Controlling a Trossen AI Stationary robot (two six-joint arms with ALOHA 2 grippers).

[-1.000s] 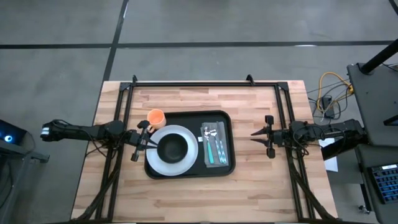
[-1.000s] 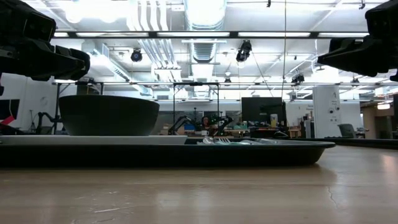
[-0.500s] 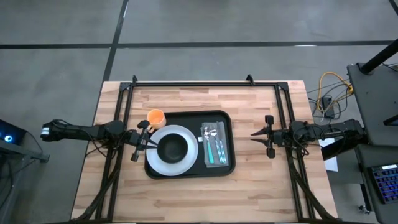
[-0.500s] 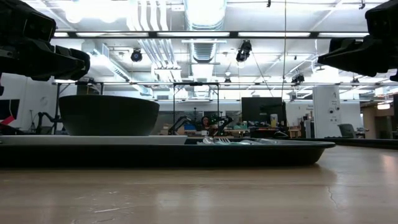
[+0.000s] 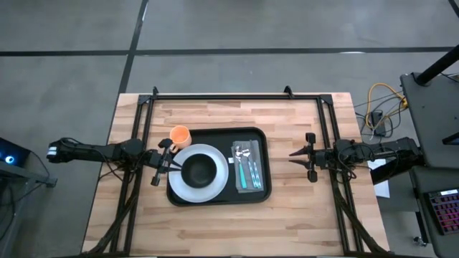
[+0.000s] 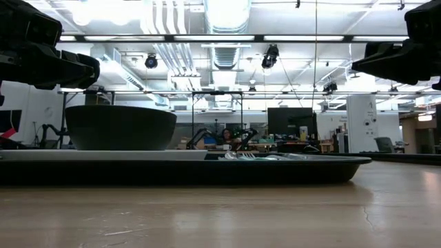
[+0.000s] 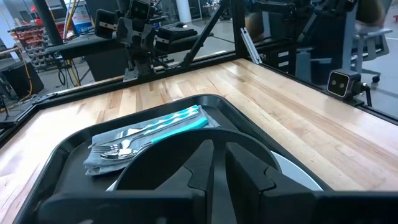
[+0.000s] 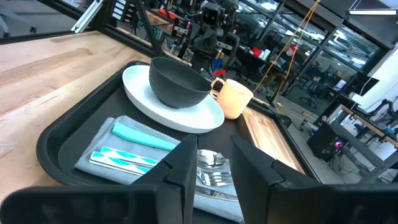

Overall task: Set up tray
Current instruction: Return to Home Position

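The worktop (image 5: 215,115) carries the tray (image 5: 222,131) at its middle. On the tray, a white plate (image 5: 181,188) with a dark bowl (image 5: 201,170) fills the left side, and a gray napkin (image 5: 259,183) with cutlery (image 5: 244,168) lies along the right edge. An orange cup (image 5: 179,135) stands at the tray's upper-left corner in the high view. The left gripper (image 5: 171,163), fingers together, hangs over the tray's left edge. The right gripper (image 5: 292,154), fingers slightly apart, is near the worktop's right edge

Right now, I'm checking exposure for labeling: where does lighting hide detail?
Low view: bright ceiling lights behind leave the bowl and tray as dark silhouettes, and the table carries a sheen. High view: even light, white plate readable.
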